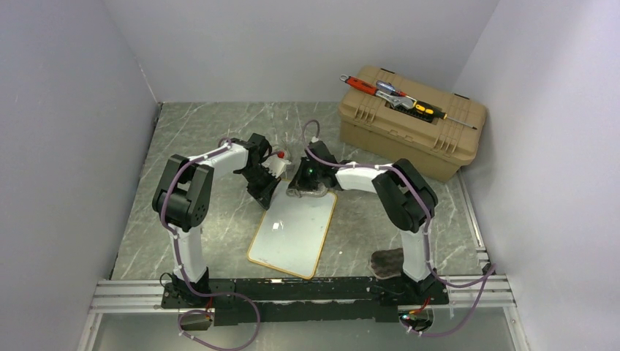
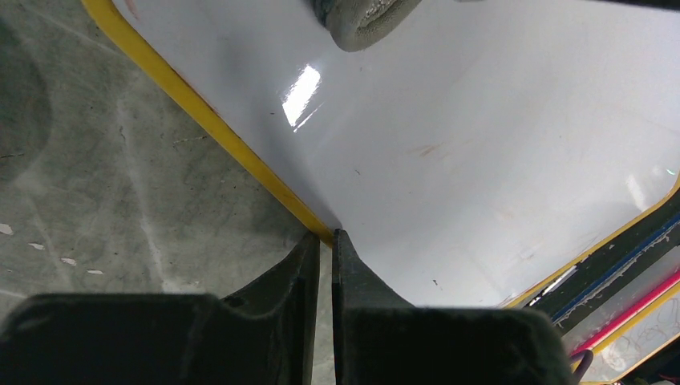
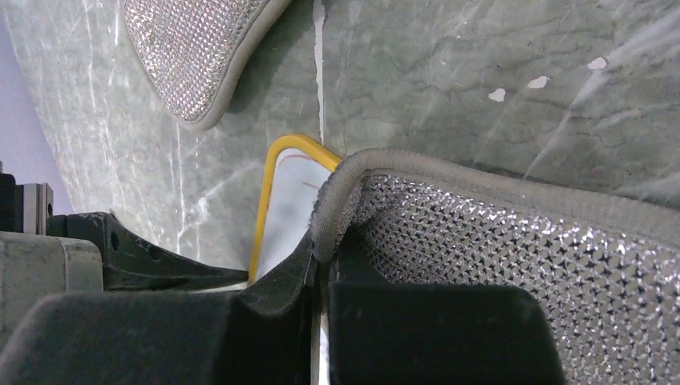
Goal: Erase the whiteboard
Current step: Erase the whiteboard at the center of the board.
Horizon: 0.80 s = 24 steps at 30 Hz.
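Steadiness first: with left gripper (image 2: 325, 241) pinched narrow on frame of whiteboard (image 2: 449, 120) and right gripper (image 3: 321, 257) clamped on mesh cloth (image 3: 497, 241) at whiteboard's far edge, press flat, sweep nearward.

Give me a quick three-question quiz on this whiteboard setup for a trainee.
1. True or false: the right hand is shut on a grey cloth.
2. What does the left hand pinch? A) the yellow edge of the whiteboard B) a cup C) a spoon
3. Fill in: a second cloth lies by the ____ arm's base.
Key: 1 true; 2 A; 3 right.
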Tool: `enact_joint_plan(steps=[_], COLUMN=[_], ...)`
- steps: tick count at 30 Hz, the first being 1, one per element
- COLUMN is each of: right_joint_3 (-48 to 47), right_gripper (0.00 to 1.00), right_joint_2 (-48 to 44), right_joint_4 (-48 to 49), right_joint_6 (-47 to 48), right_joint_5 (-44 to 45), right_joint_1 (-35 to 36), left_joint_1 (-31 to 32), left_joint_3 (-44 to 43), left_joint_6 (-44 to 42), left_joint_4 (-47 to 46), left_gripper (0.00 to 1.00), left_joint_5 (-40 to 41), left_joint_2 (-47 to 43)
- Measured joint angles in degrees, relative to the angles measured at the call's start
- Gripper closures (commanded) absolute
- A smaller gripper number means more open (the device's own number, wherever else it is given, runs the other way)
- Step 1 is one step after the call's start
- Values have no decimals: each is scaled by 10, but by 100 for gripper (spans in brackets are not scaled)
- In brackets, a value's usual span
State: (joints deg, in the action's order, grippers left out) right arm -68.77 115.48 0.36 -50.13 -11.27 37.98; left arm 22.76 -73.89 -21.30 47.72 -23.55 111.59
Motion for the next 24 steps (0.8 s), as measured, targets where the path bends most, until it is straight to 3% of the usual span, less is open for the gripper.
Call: enact_joint_plan(steps=[3, 10, 13, 17, 24], right_joint_3=[17, 224, 258, 209, -16], right_gripper=[100, 100, 100, 100, 100], right_joint_2=[-5, -159, -188, -147, 25], right_joint_4=[17, 53, 58, 37, 29], right_joint_6=[-10, -18, -22, -27, -48], right_joint_5=[13, 23, 35, 50, 22], right_joint_1=[3, -48, -56, -35, 9], left_joint_1=[0, 0, 0, 0, 0], left_joint_3=[3, 13, 17, 18, 18], left_joint_6=[0, -2, -3, -4, -5], left_joint_4=[-2, -13, -17, -19, -19], left_gripper=[97, 97, 97, 97, 97], left_joint_5=[0, 0, 0, -1, -1], left_joint_2=[-2, -9, -13, -14, -14])
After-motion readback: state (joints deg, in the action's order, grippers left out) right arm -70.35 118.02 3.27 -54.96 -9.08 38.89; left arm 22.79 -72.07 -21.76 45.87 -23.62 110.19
